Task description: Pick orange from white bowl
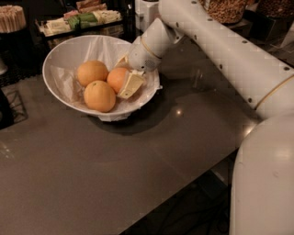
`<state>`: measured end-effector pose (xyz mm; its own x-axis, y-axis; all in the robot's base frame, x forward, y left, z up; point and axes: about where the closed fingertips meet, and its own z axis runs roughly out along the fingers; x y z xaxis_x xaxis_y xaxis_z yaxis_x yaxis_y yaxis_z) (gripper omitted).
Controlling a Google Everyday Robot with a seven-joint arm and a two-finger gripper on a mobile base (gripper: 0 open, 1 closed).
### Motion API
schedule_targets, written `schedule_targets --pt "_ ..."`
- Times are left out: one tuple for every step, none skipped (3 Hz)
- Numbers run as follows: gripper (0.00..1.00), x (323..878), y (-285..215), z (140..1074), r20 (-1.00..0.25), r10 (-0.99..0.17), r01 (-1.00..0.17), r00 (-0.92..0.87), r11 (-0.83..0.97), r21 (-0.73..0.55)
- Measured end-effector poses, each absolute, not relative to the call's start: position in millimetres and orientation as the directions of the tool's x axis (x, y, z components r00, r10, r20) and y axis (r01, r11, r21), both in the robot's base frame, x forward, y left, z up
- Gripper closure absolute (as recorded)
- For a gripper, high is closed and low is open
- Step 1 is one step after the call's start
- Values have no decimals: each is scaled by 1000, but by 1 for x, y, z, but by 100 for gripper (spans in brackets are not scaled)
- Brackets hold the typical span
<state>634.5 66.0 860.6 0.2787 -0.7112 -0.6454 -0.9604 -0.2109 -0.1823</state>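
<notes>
At the dark counter (138, 156), I am watching the robot's white arm (220, 46) reaching in from the right and angling down into the white bowl (54, 58). The gripper (122, 77) is sitting inside the bowl's right half, clamping the orange (115, 79) between its two cream-coloured fingers. The near finger (131, 85) is pressing flat against the fruit's right side, while the far one is peeking out just behind its top edge. The orange, the reddest of the three fruits, is lying low in the bowl on the crinkled white paper (62, 82) and touching both of its neighbours. One paler fruit (92, 72) is sitting to its left, toward the back. Another paler fruit (99, 96) is resting in front of it, near the bowl's closest rim.

The bowl is standing upright on the counter's far left part, throwing a dark shadow beneath its right side. Behind it, a tray of wrapped packets (78, 20) is lying in the dim background. A holder of wooden sticks (11, 17) is showing at the top left corner, and a jar of nuts (227, 9) is standing behind the arm at the top right. The robot's rounded white body (264, 179) is filling the lower right corner, well apart from the bowl.
</notes>
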Motion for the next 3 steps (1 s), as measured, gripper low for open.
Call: schedule_targets --pt "100 634 66 859 -645 -711 -960 279 -211 -183" --pt "100 626 65 867 -642 -709 -957 291 -213 -198" --pt "100 624 62 867 -634 -709 -951 308 -214 -223"
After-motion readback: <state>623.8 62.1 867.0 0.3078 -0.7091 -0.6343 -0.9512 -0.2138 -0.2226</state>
